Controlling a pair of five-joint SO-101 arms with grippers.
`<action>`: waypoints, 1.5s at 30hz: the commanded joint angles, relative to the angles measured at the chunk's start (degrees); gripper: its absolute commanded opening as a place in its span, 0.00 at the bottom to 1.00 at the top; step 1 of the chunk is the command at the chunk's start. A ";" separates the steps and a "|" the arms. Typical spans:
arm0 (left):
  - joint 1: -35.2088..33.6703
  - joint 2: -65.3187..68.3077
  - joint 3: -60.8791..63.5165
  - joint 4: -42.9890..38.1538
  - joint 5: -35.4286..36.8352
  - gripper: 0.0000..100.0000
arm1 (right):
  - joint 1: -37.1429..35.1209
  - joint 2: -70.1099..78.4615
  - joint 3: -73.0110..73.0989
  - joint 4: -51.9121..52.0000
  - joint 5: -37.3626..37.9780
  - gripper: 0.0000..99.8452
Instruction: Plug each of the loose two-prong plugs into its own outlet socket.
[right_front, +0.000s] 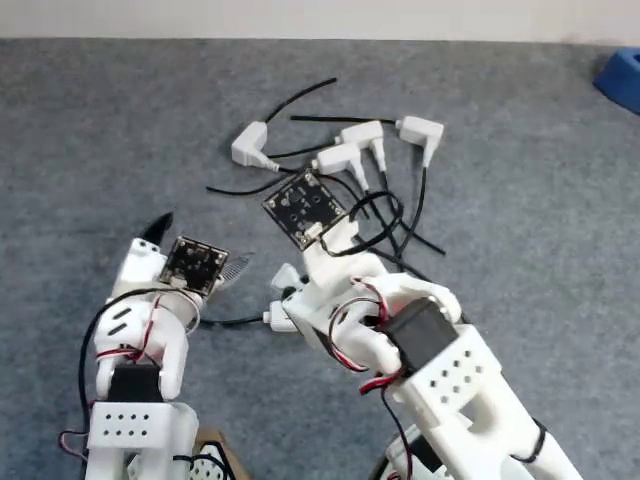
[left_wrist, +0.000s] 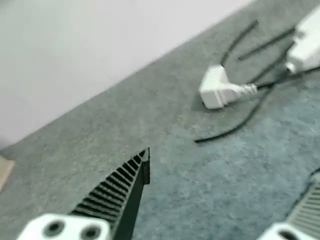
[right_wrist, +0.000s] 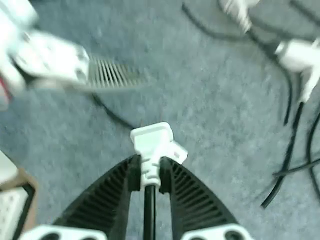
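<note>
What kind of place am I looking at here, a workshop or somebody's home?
Probably a robotics lab or hobby workbench: two white arms with bare wiring, a grey felt-like table cover, and loose white plugs on short cords laid out.

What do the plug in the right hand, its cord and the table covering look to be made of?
Plug in the right hand: white moulded plastic, smooth and faintly glossy, judging by its even surface and soft highlights.
Cord: black, thin and flexible, matte, likely a rubber or vinyl sheath.
Table covering: grey, fuzzy, speckled texture without shine, probably felt or short-pile carpet.
</note>
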 joint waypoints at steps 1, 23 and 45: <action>-1.19 -0.66 -3.38 -1.23 0.79 0.45 | 0.48 -0.75 4.70 -3.47 0.26 0.01; 7.60 -0.57 1.63 -0.79 7.65 0.45 | -4.44 -0.13 -0.31 -9.54 -3.52 0.01; -9.19 -0.66 -2.24 1.32 7.56 0.45 | 1.63 8.13 1.10 -0.92 11.43 0.01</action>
